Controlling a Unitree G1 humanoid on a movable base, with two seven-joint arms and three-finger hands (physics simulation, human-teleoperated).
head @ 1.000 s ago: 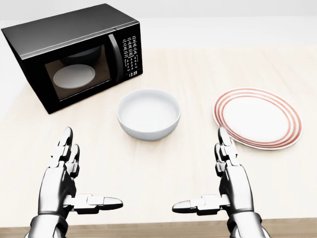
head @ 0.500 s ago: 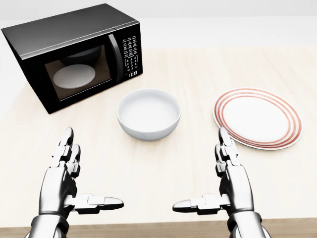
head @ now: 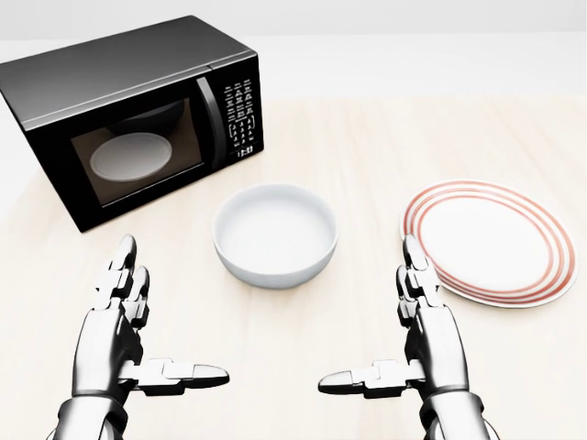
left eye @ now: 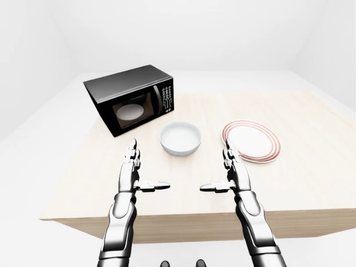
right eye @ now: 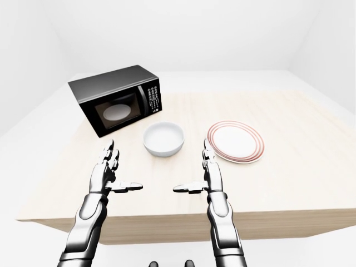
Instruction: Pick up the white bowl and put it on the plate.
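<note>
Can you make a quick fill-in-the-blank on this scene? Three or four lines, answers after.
1. In the head view, the bowl sits between the microwave and the ____.
2. The plate has ____ rings round its rim.
3. The left hand and right hand are both ____, holding nothing.
4. The microwave door is ____.

Answers: plate; red; open; closed
</note>
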